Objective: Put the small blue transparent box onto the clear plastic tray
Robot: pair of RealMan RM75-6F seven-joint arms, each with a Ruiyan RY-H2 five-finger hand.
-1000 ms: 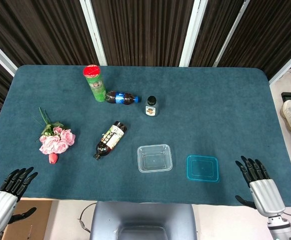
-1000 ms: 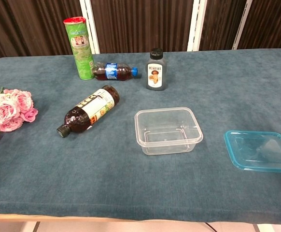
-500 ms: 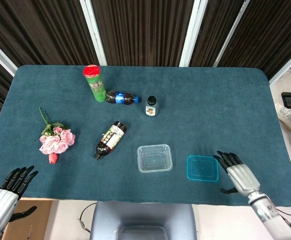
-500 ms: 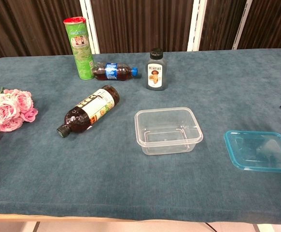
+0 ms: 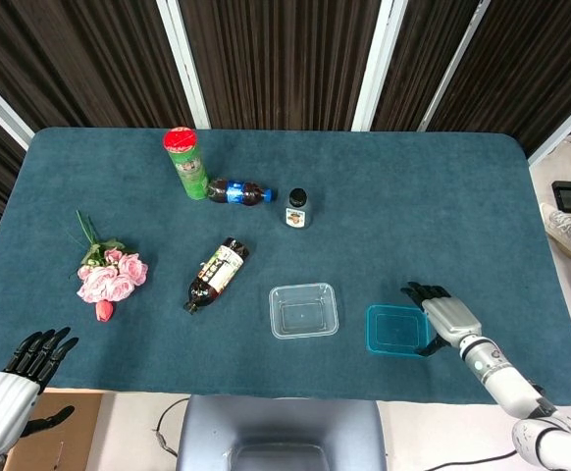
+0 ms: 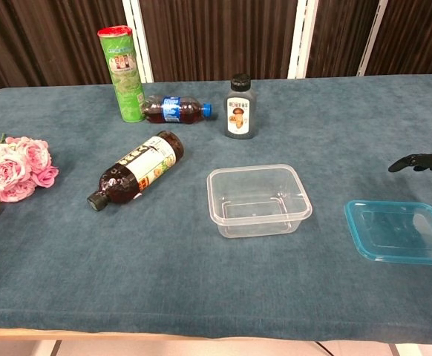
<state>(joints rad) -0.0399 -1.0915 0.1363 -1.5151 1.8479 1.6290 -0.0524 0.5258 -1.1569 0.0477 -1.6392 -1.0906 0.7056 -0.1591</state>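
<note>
Hovering at the near right corner of the table [image 5: 442,196], the robot's right hand [image 5: 438,312] sits just beside the right edge of the small blue transparent box [image 5: 397,330], its dark fingers [image 6: 413,161] spread apart and holding nothing; whether the thumb touches the box rim cannot be told. The box lies flat on the blue-green cloth, near the front edge and apart from the clear plastic tray [image 5: 303,310], which rests to its left with a strip of bare cloth between them.

At the near left, off the table's front corner, the left hand [image 5: 13,378] hangs with fingers fanned out and nothing in its grasp.

Further in, a dark bottle with a yellow-and-white label [image 5: 217,274] lies on its side, cap toward the front, left of the tray. A bunch of pink roses [image 5: 109,277] lies near the left edge, stems pointing back.

Beyond these, a small dark jar with a black cap [image 5: 296,209] stands upright at mid-table. To its left a small bottle with a blue label [image 5: 238,191] lies on its side, its base just beside a tall green canister with a red lid [image 5: 185,163], which stands upright. Dark slatted panels with white uprights close the scene behind.
</note>
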